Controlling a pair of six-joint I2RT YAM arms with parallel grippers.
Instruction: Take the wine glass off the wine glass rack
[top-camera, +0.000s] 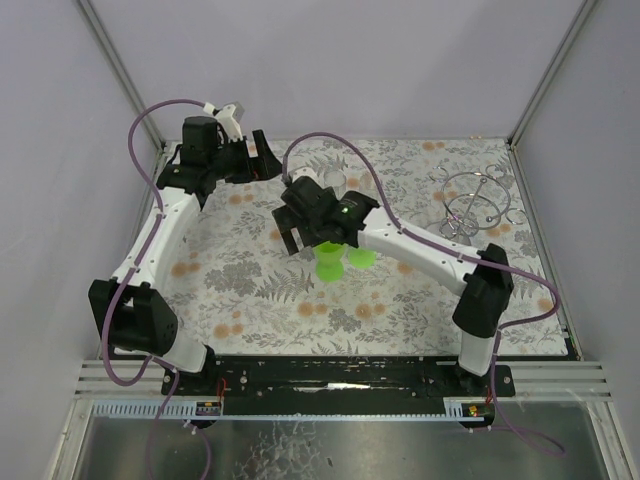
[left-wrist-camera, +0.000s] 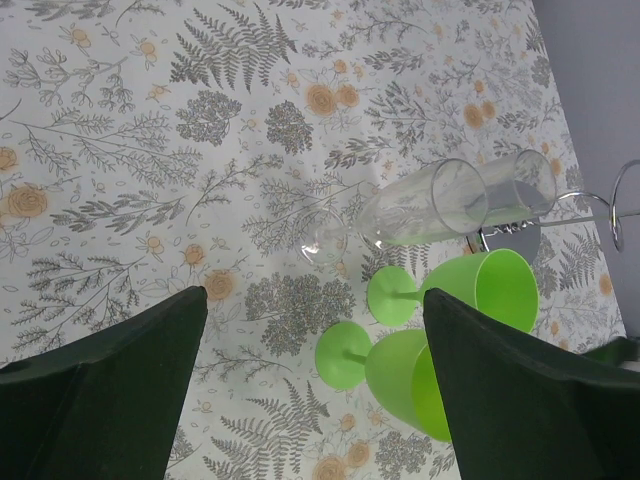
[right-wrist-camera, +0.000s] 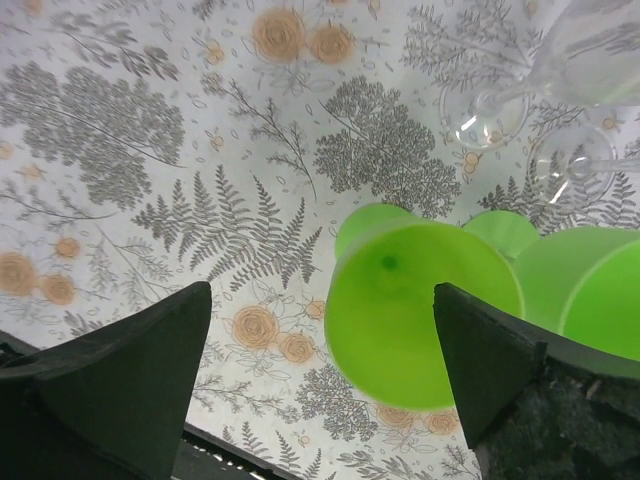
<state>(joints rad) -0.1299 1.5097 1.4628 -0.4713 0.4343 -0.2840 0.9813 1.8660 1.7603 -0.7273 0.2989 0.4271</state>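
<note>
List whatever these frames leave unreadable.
- Top view: clear glasses mostly hidden behind the wrist of the right arm.
- Left wrist: wine glass rack cut off by the right edge; only one loop shows.
- Right wrist: second green glass cut off by the right finger and frame edge.

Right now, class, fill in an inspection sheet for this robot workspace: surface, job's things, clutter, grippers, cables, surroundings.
Surface: floral cloth covers the table.
Job's things: wire rack upright at the far right; two green glasses and two clear glasses stand upright on the cloth.
Clutter: nothing seen.
Grippers: left gripper has its jaws open and empty; right gripper has its jaws open above the green glasses.
Cables: purple cables loop along both arms.
Surroundings: pale walls, metal frame posts.
</note>
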